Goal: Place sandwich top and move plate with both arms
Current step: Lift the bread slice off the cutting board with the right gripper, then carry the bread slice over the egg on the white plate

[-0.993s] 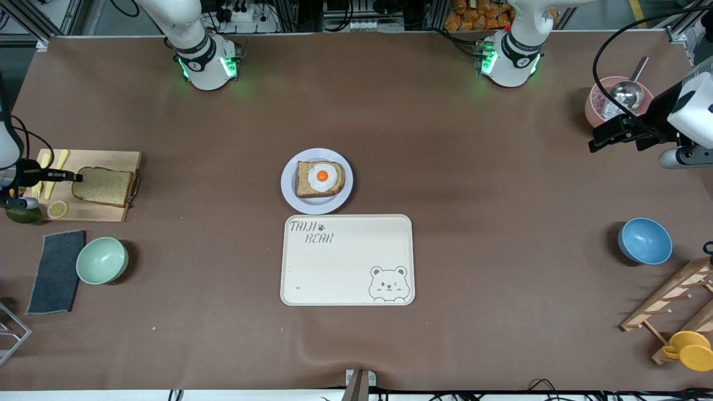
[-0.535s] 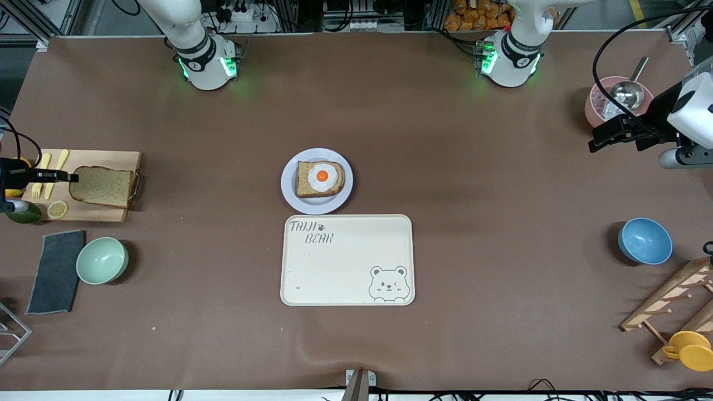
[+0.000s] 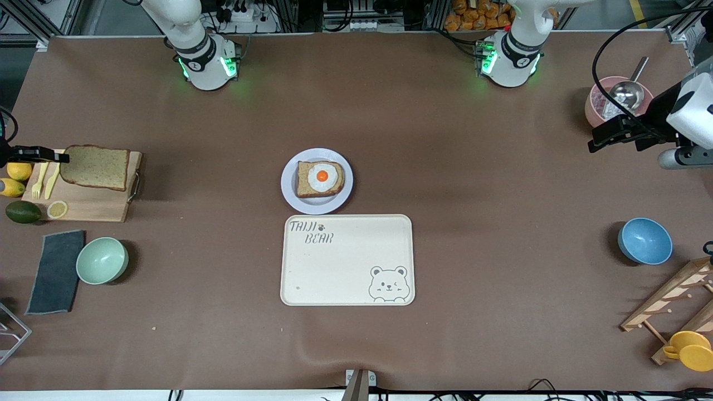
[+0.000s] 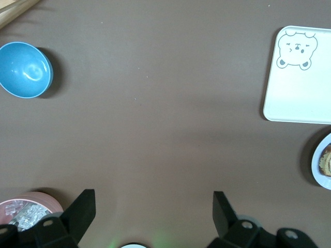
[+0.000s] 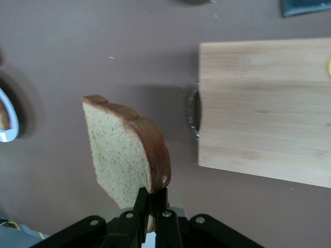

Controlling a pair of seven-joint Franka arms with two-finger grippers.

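Note:
My right gripper [image 3: 60, 158] is shut on the sandwich top [image 3: 95, 166], a bare slice of brown bread, and holds it in the air over the wooden cutting board [image 3: 97, 203]. In the right wrist view the slice [image 5: 124, 160] hangs pinched by its crust between the closed fingers [image 5: 153, 202]. The lavender-grey plate [image 3: 290, 195] sits mid-table with an egg-topped bread slice [image 3: 319, 179] on it. My left gripper [image 3: 595, 142] is open and empty, up over the left arm's end of the table near a pink bowl; its view shows the wide-apart fingers [image 4: 83, 212].
A cream bear tray [image 3: 347, 259] lies just nearer the front camera than the plate. Yellow cutlery [image 3: 45, 177], lemons, an avocado [image 3: 23, 212], a green bowl [image 3: 102, 260] and a dark cloth [image 3: 56, 271] surround the board. A pink bowl [image 3: 599, 108], a blue bowl [image 3: 644, 240] and a wooden rack [image 3: 674, 301] sit at the left arm's end.
My right gripper has lifted the bread slice off the cutting board and drawn it toward the board's edge farther from the front camera. The left arm has not moved.

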